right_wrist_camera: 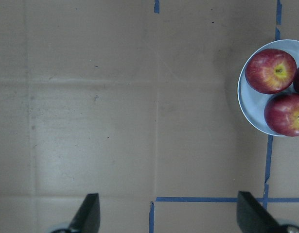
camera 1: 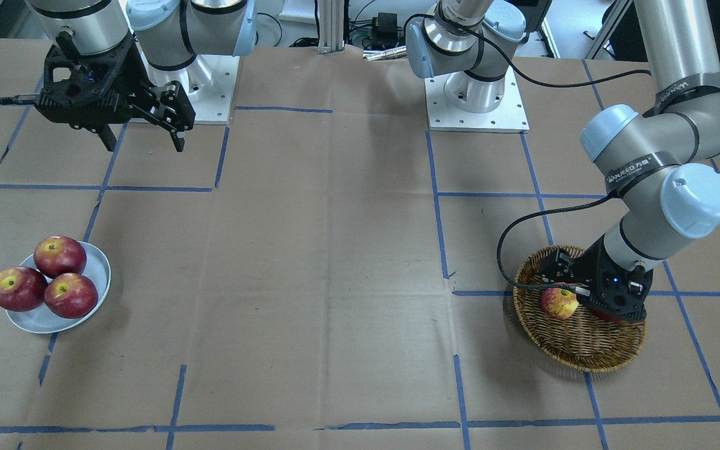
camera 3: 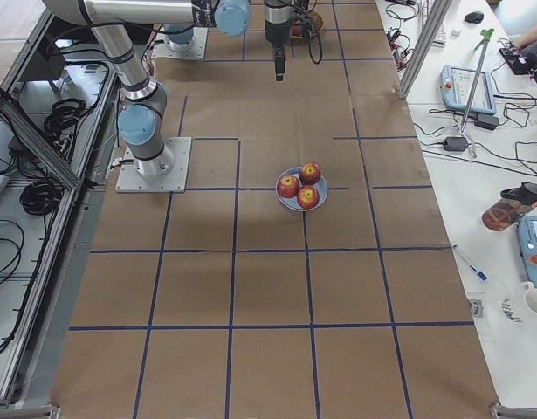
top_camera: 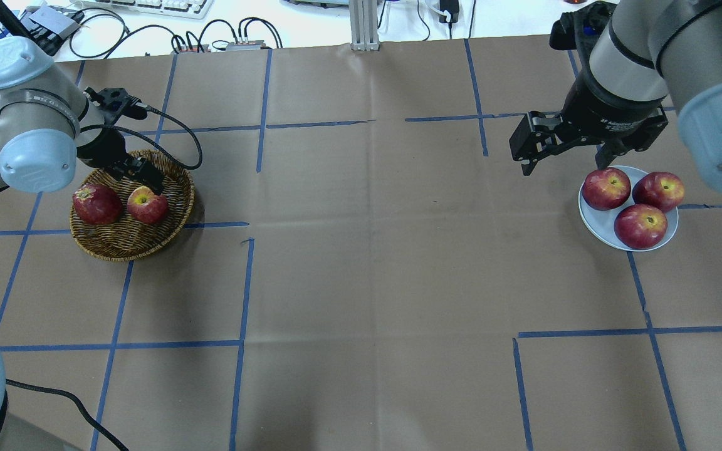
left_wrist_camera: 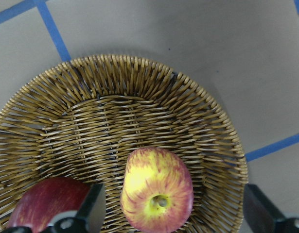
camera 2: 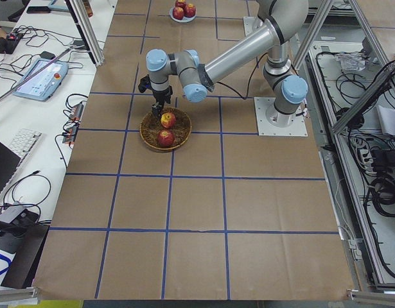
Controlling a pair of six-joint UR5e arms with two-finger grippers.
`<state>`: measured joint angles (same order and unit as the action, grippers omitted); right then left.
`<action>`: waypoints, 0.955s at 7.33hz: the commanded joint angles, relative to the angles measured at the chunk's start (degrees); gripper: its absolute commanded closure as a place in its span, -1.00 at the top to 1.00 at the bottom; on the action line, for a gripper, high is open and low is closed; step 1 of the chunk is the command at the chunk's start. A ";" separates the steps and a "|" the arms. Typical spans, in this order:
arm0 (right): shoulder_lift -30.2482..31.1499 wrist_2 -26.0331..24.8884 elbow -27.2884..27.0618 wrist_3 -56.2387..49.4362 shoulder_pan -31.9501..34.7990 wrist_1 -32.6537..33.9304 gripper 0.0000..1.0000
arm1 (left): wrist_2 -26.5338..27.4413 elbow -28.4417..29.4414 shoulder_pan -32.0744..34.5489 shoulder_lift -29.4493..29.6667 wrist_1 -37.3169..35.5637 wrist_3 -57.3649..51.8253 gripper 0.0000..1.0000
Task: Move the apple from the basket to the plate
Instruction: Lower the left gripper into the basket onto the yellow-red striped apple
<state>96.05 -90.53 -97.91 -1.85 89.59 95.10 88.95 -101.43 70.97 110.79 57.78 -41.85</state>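
The apple (top_camera: 146, 205), pinkish-red with yellow streaks, lies in the wicker basket (top_camera: 123, 244) at the table's left. It also shows in the front view (camera 1: 560, 303) and the left wrist view (left_wrist_camera: 156, 194). My left gripper (top_camera: 141, 176) hangs low over the basket, open, with one finger (left_wrist_camera: 91, 204) on each side of the apple, not closed on it. The pale grey-blue plate (top_camera: 593, 225) sits at the right. My right gripper (top_camera: 565, 160) hovers open and empty beside the plate, on its inner side.
A dark red apple (top_camera: 96, 203) lies in the basket next to the lighter one. Three dark red apples (top_camera: 640, 225) fill most of the plate. Brown paper with blue tape lines covers the table between basket and plate.
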 commanded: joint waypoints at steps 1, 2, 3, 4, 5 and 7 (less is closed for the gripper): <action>0.02 0.00 0.00 0.00 -0.03 0.00 1.00 | -0.01 -1.66 -0.65 2.14 -6.07 -0.16 0.98; 0.02 0.00 0.00 0.00 -0.03 0.00 1.00 | -0.10 -1.75 -0.65 2.32 -6.62 0.45 0.97; 0.02 0.00 0.00 0.00 -0.03 0.00 1.00 | -0.18 -1.84 -0.65 2.67 -6.54 0.54 0.96; 0.02 0.00 0.00 0.00 -0.03 0.00 1.00 | -0.10 -1.92 -0.65 3.55 -6.19 1.15 0.96; 0.02 0.00 0.00 -0.09 -0.03 0.00 1.00 | 0.08 -1.92 -0.65 3.82 -5.84 2.12 0.96; 0.02 0.00 0.00 0.00 -0.03 0.00 1.00 | 0.16 -4.90 -0.65 3.56 -6.53 1.95 0.96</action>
<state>96.06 -90.53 -97.91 -1.87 89.56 95.10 88.99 -104.65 70.32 114.47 51.70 -39.95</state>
